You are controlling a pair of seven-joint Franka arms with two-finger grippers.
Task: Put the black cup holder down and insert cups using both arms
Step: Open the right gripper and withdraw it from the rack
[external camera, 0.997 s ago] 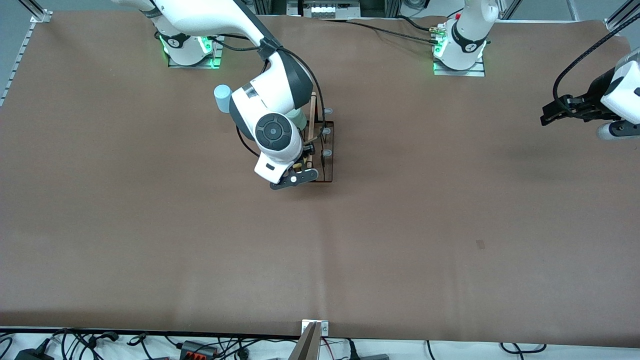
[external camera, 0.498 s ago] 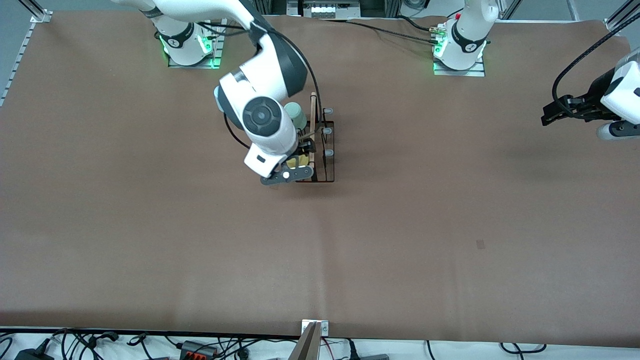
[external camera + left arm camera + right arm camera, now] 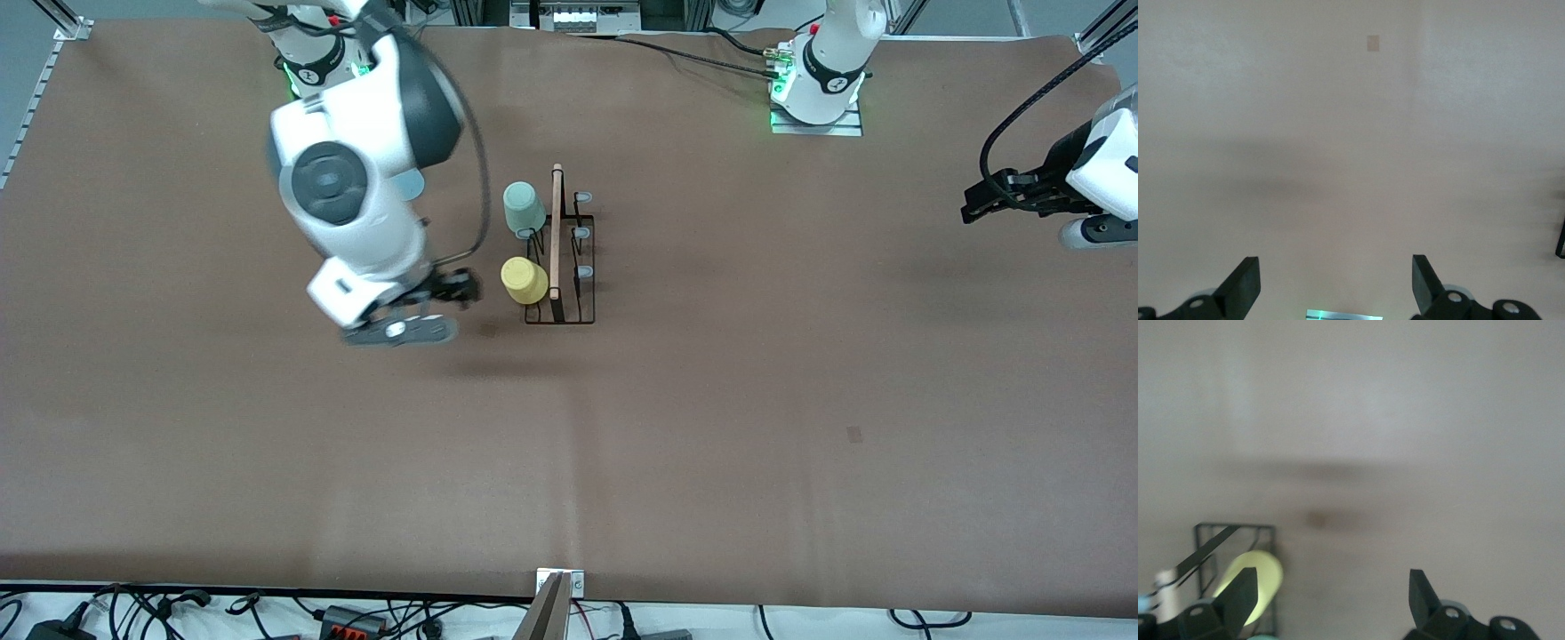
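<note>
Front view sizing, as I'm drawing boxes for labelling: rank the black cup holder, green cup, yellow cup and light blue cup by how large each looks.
1. black cup holder, clearly largest.
2. green cup and yellow cup: they look alike, so unranked.
3. light blue cup: only a sliver shows under the right arm, so its size cannot be ranked.

Black cup holder (image 3: 569,267): thin wire w/ wood rod; cups (image 3: 524,280) smooth matt plastic; table (image 3: 711,400) matt brown.

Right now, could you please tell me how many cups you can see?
3: pale green cup and yellow cup on the black cup holder; a light blue cup mostly hidden by the right arm.
</note>
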